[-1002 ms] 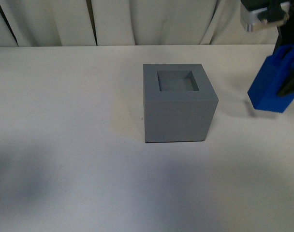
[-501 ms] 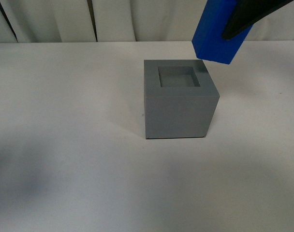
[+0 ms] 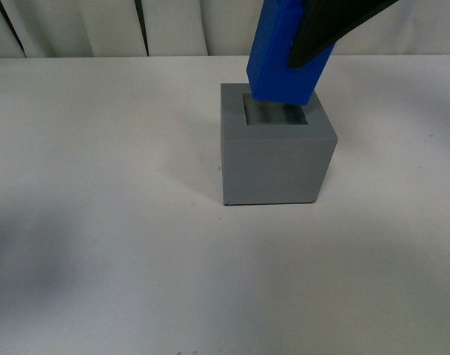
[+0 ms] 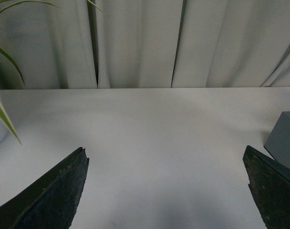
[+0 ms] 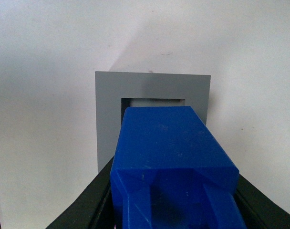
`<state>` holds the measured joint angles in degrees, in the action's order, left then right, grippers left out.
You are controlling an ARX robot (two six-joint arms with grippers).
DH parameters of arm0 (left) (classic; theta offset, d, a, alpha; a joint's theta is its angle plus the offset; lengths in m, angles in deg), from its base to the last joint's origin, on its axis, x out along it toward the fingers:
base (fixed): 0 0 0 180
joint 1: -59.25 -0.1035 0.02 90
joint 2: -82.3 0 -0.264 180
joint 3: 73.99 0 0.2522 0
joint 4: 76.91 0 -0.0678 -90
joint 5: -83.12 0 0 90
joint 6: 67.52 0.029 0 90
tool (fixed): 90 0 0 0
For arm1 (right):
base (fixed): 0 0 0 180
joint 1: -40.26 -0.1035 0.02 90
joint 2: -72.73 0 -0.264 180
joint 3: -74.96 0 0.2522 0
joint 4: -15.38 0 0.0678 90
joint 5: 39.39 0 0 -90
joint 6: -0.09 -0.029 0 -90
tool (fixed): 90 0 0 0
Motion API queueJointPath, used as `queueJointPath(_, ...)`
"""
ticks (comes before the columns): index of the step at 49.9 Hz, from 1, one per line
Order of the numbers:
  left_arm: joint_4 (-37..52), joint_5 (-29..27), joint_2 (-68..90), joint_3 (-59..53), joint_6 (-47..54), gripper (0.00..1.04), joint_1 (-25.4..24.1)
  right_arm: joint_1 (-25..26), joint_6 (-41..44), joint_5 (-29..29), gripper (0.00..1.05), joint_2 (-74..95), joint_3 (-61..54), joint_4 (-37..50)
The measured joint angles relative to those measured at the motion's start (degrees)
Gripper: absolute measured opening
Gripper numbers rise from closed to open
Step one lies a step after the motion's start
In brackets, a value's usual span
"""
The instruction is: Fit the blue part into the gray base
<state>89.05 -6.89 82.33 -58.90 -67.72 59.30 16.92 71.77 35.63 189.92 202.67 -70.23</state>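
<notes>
**Blue block over the hole, not yet in**

A pale worktop runs back to a light curtain, and on it stands the gray cube with its square hole facing up. We judge the task well past halfway. The blue block is off the worktop, gripped by the right pincer, whose dark fingers clamp it on either side. The block hangs tilted with its lower end right over the hole. We cannot tell whether it touches the rim, but it is not seated. What is left, in our view, is to straighten it, lower it in and let go. The left pincer is spread wide and holds nothing. We count one blue block, one gray cube with one hole, two pincers, and one leafy plant seen from the left wrist.
</notes>
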Motion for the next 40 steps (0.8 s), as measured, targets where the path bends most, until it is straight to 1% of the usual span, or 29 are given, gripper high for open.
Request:
queueJointPath(9,0.0,0.0,0.0,0.0,0.0,0.99,0.0,-0.72,-0.04,1.2,0.47,0.28,-1.84,1.09)
queueJointPath(40,0.0,0.0,0.0,0.0,-0.02,0.99,0.0,-1.38,-0.61,1.42,0.47,0.57,-3.08,2.36)
